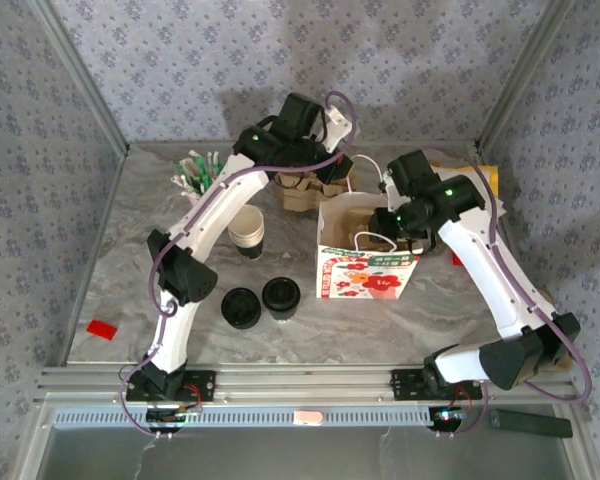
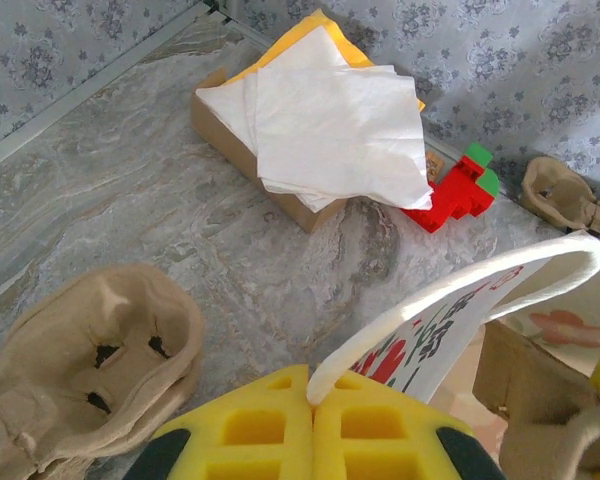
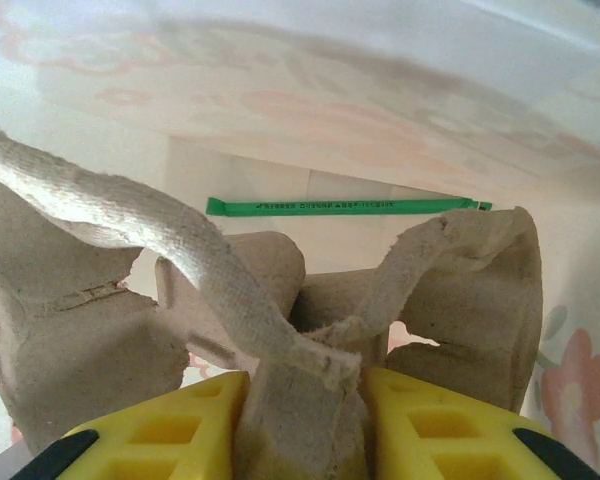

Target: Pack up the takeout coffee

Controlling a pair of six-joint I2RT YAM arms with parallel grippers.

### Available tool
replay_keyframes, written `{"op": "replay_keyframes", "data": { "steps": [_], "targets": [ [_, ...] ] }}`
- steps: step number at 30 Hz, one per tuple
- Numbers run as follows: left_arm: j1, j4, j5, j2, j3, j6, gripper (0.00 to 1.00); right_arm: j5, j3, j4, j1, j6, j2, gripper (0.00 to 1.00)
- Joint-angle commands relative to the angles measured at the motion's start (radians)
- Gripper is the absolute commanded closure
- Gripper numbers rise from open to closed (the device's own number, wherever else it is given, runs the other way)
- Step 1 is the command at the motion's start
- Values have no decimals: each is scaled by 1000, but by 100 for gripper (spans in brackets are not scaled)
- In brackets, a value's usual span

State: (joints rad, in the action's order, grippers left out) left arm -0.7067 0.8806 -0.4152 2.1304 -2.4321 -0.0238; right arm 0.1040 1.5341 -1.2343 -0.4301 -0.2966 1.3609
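The takeout coffee [image 1: 281, 297], a white cup under a black lid, stands on the table left of the floral paper bag [image 1: 365, 272]. At the bag's far side my left gripper [image 1: 340, 170] is shut on the bag's white handle [image 2: 540, 265], which is pinched between the yellow fingertips of the left gripper [image 2: 312, 400]. My right gripper [image 1: 401, 228] reaches down into the bag. In the right wrist view the right gripper [image 3: 302, 400] has its fingers on either side of the middle wall of a brown cardboard cup carrier [image 3: 450, 300], with the bag's other handle [image 3: 180, 250] lying across it.
A pile of black lids [image 1: 241, 307] and a stack of lidless cups [image 1: 247, 232] stand near the coffee. A second carrier [image 2: 80, 360] lies behind the bag, and a box with napkins [image 2: 330, 130] and a red-green block [image 2: 460, 190] lie to the right of it. A green wrapped stick [image 3: 340, 206] lies inside the bag.
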Motion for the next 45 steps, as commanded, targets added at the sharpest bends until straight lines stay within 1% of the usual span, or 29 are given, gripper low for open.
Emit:
{"op": "replay_keyframes", "data": {
  "steps": [1,11,22,34,41,45],
  "targets": [
    [6,11,-5,26,-40,31,100,-44,29,-16,-29,43,-23,66],
    [9,13,0,34,-64,52,100,-59,34,-35,-90,65,23,67],
    [9,18,18,10,-97,69,100,-63,40,-62,-114,24,104,67],
    [16,24,26,11,-104,71,100,-29,-47,-24,-130,75,110,67],
    [18,27,27,6,-104,73,100,-2,-55,-62,-130,71,150,67],
    [18,27,26,3,-105,78,100,-16,-47,-76,-130,71,176,67]
  ]
}}
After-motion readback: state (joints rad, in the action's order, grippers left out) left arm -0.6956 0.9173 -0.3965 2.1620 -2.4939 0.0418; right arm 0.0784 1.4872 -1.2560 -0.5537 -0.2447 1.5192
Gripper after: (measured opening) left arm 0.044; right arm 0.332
